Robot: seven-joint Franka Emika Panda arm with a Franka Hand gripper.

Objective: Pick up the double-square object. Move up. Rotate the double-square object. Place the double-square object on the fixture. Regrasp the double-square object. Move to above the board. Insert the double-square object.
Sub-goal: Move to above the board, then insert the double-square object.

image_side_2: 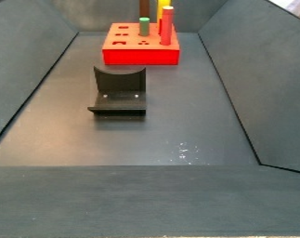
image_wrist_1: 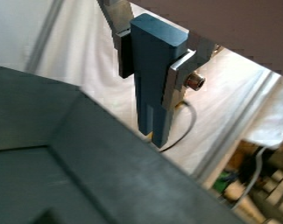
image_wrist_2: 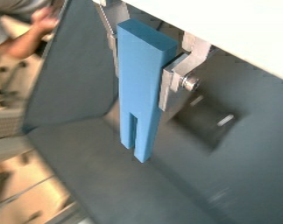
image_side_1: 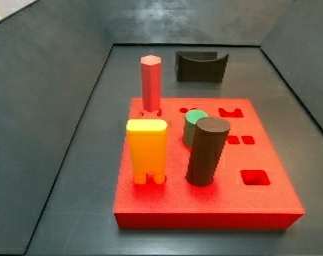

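Between the flat silver fingers (image_wrist_1: 179,77) of the claw (image_wrist_1: 152,66), closest to the wrist cameras, sits the slim blue-grey double-square object (image_wrist_2: 141,87). The claw's plates are drawn in tight against its sides, gripping it near its top end. In both wrist views the bar hangs lengthwise away from the claw, and its free end is split by a narrow slot into two prongs. It touches nothing else; dark grey enclosure walls (image_wrist_1: 96,166) lie beyond it. Neither the claw nor the bar shows in either side view.

Farther off, on the dark floor (image_side_2: 152,139), stands the black fixture (image_side_2: 119,89) with its curved recess, bare. Beyond it in a side view lies the flat red board (image_side_1: 211,175), carrying a red hexagonal peg (image_side_1: 150,83), an orange notched block (image_side_1: 146,150), a dark brown cylinder (image_side_1: 207,151) and a green peg (image_side_1: 195,120) just behind the cylinder.
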